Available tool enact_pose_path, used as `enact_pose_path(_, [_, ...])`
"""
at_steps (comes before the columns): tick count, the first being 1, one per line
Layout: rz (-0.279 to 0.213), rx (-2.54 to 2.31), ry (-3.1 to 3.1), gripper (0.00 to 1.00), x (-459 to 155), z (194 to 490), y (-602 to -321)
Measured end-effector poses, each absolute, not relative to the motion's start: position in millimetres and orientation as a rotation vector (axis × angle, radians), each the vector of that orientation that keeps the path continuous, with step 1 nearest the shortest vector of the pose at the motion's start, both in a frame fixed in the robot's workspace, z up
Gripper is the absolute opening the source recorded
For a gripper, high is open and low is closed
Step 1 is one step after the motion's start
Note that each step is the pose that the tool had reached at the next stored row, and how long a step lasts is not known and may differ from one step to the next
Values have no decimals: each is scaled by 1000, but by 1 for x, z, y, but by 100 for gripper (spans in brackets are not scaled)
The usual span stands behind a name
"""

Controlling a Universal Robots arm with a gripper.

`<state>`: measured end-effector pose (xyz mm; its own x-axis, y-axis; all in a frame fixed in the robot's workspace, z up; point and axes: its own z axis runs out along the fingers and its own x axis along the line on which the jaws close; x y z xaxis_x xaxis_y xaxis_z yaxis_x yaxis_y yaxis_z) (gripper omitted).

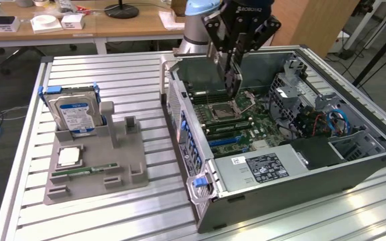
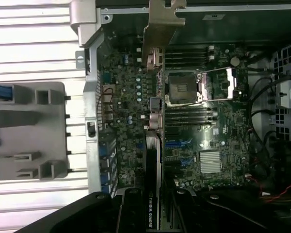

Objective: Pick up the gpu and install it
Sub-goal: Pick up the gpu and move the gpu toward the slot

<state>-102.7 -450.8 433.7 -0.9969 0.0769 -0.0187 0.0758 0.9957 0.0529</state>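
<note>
The gpu (image 1: pixel 233 80) hangs upright over the motherboard (image 1: pixel 247 125) inside the open computer case (image 1: pixel 354 165). It is a slim dark card with a silver bracket at one end. My gripper (image 1: pixel 231 56) holds its upper edge. In the wrist view the gpu (image 2: pixel 154 160) shows edge-on, with its printed label between my black fingers (image 2: pixel 131 213) and its bracket (image 2: pixel 161 29) toward the case's rear wall. The card's lower edge is above the board, near the CPU socket (image 1: pixel 230 108), and apart from the blue slots (image 1: pixel 230 141).
A grey parts holder (image 1: pixel 132 155) stands on the slatted table at the exterior view's left. It carries a silver hard drive (image 1: pixel 72 113), a square chip (image 1: pixel 69 155) and a green RAM stick (image 1: pixel 86 170). A power supply (image 1: pixel 263 166) and cables (image 1: pixel 337 120) crowd the case.
</note>
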Motion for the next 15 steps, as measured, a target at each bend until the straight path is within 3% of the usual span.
enact_pose_path(15, [82, 119, 3117, 26, -54, 434, -449])
